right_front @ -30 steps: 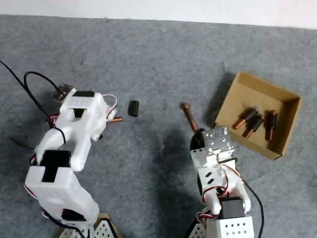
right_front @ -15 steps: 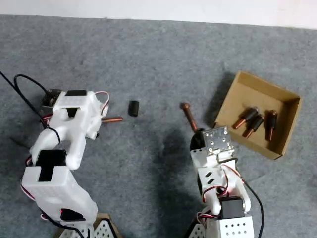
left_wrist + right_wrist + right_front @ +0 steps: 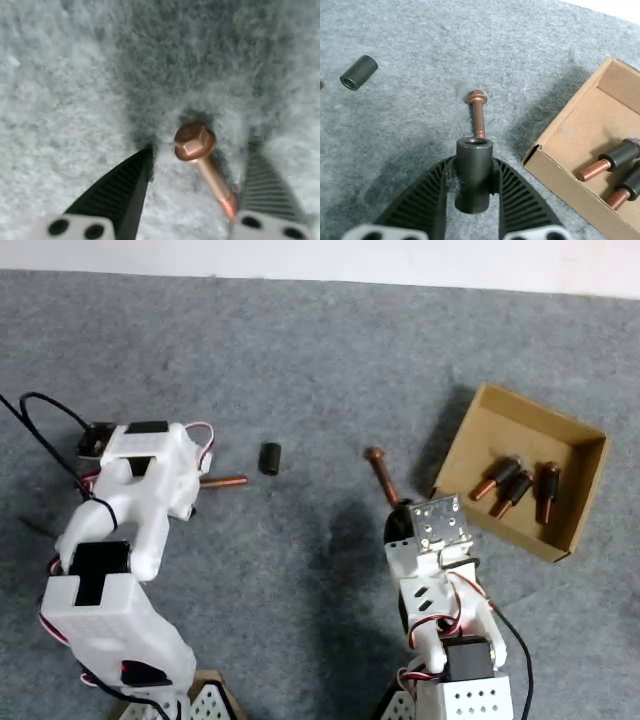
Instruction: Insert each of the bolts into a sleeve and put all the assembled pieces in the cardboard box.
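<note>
Left gripper: fingers spread apart, nothing gripped. We note a copper bolt lying on the grey mat in the gap between them. Its hex head points away from the wrist, and its threaded end runs back close along the ribbed finger. We cannot tell whether they touch. From the high view this same bolt sticks out from under the left arm, towards the loose sleeve just beyond it.

Right gripper: closed on a black sleeve, held upright between the two ribbed fingers, with its open bore facing up. Just ahead of the fingertips lies a second bolt, its shank pointing back at the held sleeve and its head at the far end. The loose sleeve lies on its side, well off to this gripper's left and further out.

Cardboard box: ahead and to the right of the right gripper, near but apart from it. Three assembled pieces lie inside, each a bolt seated in a black sleeve.
</note>
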